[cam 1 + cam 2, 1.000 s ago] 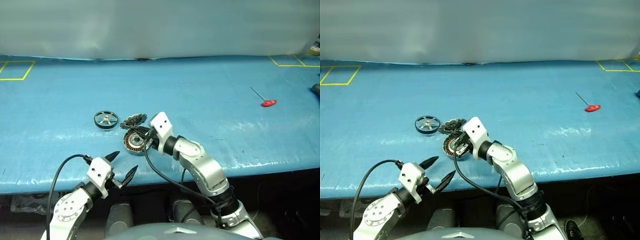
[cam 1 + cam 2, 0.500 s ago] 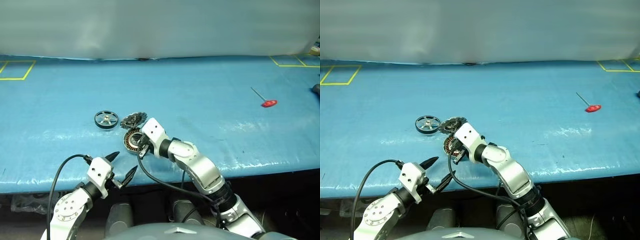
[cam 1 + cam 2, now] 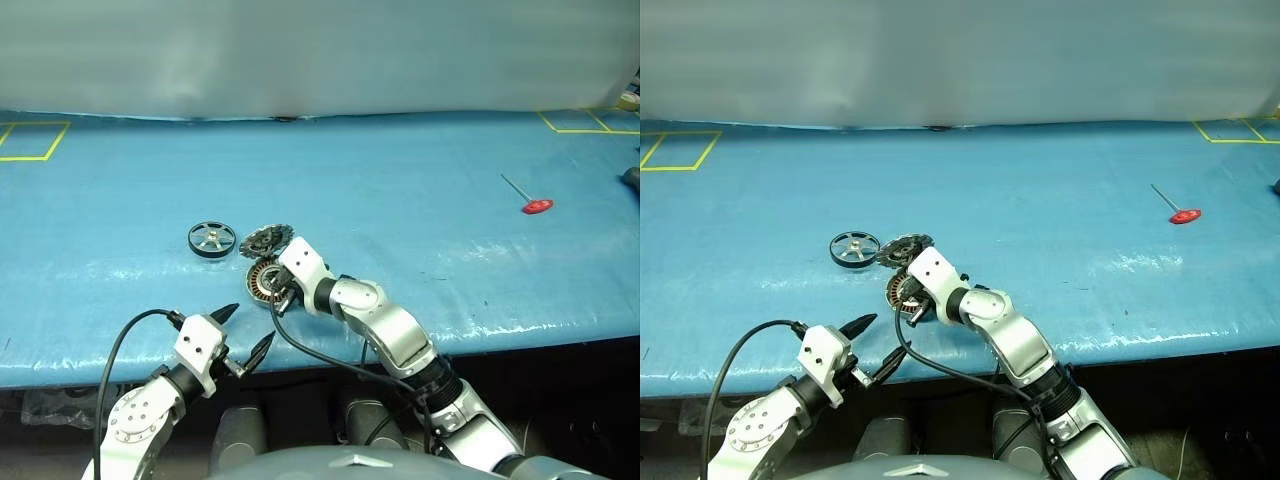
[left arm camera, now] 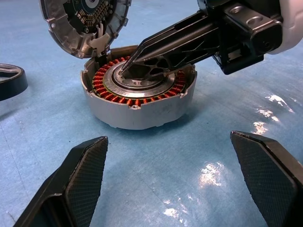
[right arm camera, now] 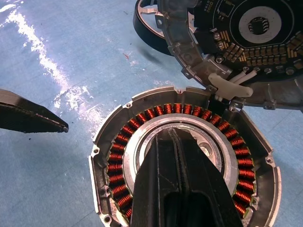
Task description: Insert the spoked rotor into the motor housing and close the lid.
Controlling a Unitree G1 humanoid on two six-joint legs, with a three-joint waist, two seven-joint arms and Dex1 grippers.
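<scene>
Left wrist view shows the left gripper (image 4: 168, 182) spread wide over the blue table (image 4: 246, 90). Beyond it, the right gripper (image 4: 124, 72), fingers pressed together, dips into the short round silver motor housing (image 4: 137, 106) ringed with copper coils. Farther off stand its hinged toothed grey lid (image 4: 83, 23), swung up, and the dark-rimmed silver-spoked rotor (image 3: 211, 239) beside it.

Colours and patterns across the blue work surface

The table (image 3: 420, 190) is covered in glossy blue, marked with yellow outlined squares (image 3: 28, 140). The motor housing (image 4: 142, 101) is silver, ringed by copper-red coils; the lid (image 5: 227, 42) is grey with a black circuit face. The spoked rotor (image 3: 211, 239) is dark-rimmed with silver spokes. A red-handled tool (image 3: 537, 206) is seen; black gripper fingers (image 4: 85, 165) are cross-hatched
</scene>
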